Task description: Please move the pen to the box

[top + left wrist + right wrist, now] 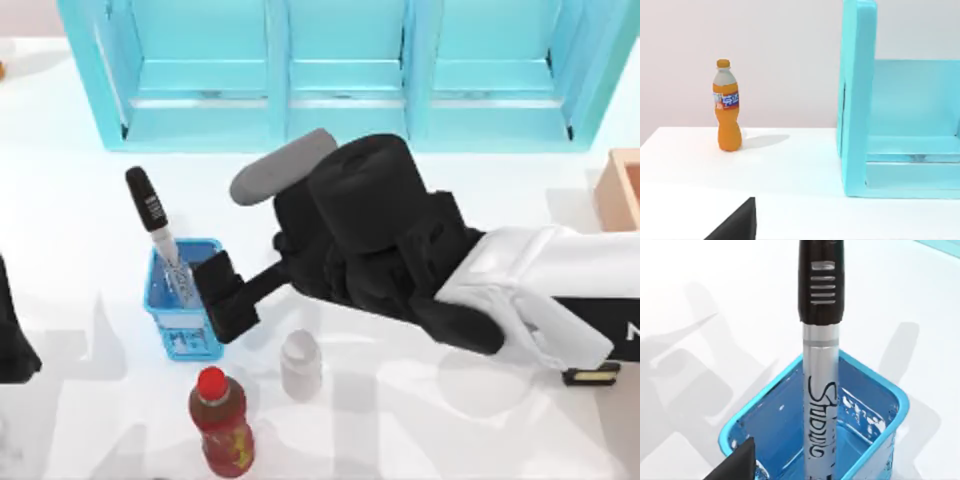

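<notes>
Pen (160, 235) upright in basket (180, 330), right gripper (222, 297) alongside

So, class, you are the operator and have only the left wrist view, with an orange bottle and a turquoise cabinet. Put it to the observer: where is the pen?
Observer: The pen stands tilted, black cap up, in a small blue basket in the top view's left half.
Operator: Is an arm near it?
Observer: Yes, the right hand sits just to the right of the basket, and its wrist view looks straight at the pen's barrel.
Operator: And the box?
Observer: The box is at the top view's right edge, far from the pen.
</notes>
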Tool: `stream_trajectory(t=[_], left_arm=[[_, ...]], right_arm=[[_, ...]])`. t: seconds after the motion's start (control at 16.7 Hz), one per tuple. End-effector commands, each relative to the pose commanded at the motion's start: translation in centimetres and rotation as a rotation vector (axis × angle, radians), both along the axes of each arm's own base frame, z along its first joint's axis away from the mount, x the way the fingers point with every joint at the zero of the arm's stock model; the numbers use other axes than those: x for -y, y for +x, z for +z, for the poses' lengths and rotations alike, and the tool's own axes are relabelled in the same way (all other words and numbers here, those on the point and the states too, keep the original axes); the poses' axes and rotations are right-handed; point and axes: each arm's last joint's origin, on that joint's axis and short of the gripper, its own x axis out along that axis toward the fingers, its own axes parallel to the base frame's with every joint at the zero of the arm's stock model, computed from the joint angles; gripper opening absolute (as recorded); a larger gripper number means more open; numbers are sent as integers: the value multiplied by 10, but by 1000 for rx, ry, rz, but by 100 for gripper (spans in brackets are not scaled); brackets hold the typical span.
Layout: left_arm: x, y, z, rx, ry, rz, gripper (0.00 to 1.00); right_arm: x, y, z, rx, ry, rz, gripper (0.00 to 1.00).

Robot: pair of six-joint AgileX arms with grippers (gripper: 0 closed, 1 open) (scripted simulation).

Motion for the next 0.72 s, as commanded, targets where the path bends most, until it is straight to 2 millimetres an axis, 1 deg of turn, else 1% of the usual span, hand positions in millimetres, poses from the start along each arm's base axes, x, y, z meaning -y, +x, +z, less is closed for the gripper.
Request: stream_trajectory(t=[0.12, 0.18, 0.42, 0.54, 0.72], left_arm=[[0, 0, 0, 0, 0, 0, 100], [0, 0, 0, 0, 0, 0, 100], [0, 0, 0, 0, 0, 0, 100], [0, 0, 0, 0, 0, 0, 100], [0, 0, 0, 0, 0, 0, 100]], right_arm=[[-15, -4, -11, -18, -14, 28, 100], [-17, -5, -13, -22, -18, 34, 100], [-16, -4, -14, -24, -21, 31, 100], [-19, -4, -14, -23, -19, 30, 100], [-41, 3, -17, -20, -15, 31, 100]])
